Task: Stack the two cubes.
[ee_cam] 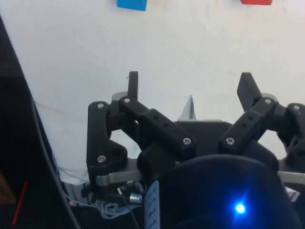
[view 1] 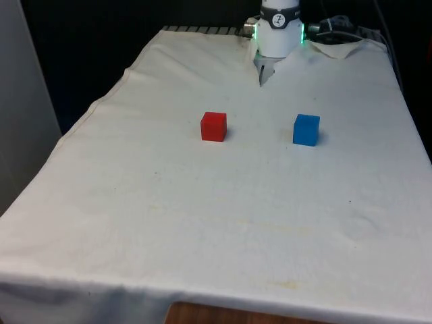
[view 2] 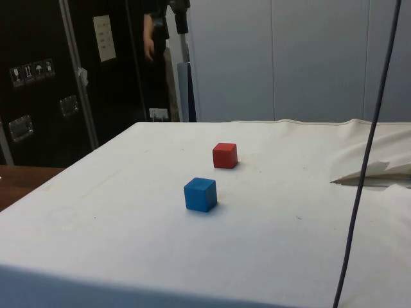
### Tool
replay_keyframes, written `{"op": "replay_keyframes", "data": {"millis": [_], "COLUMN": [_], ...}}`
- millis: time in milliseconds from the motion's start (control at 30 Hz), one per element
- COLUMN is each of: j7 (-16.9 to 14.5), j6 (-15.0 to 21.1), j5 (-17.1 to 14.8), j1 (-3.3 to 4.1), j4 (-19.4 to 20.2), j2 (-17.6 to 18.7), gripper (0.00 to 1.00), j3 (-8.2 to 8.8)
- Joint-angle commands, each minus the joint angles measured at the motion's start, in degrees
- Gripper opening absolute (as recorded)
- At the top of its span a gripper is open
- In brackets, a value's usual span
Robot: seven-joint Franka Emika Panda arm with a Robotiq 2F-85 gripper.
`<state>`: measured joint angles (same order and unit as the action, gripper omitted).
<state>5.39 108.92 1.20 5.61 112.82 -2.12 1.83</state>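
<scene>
Nearest on the white-clothed counter (view 1: 216, 223), the small blue cube (view 1: 306, 129) and small red cube (view 1: 214, 126) sit well apart, so an off-centre grasp could nudge either askew, while the black two-finger gripper (ee_cam: 190, 88) hangs high above the far end, fingers spread and empty.

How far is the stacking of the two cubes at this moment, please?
Nothing is done yet. The red cube and the blue cube sit apart on the white cloth. The gripper is open, holds nothing, and is away from both. Grasping, lifting and placing all remain.
</scene>
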Motion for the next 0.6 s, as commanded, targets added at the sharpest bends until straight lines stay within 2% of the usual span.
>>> {"op": "replay_keyframes", "data": {"millis": [0,233,267,300,567], "j7": [0.23,1.95,1.32,1.83,1.83], "j6": [0.4,4.01,2.86,4.41,4.53], "j5": [0.0,0.52,0.11,0.46,0.23], "j1": [0.0,0.17,0.0,0.0,0.06], "j4": [0.29,3.21,2.29,3.9,4.76], "j2": [-0.17,-2.35,-1.55,-2.86,-3.61], "gripper": [1.0,1.0,1.0,1.0,1.0], "j3": [-0.23,-1.6,-1.43,-1.72,-1.78]}}
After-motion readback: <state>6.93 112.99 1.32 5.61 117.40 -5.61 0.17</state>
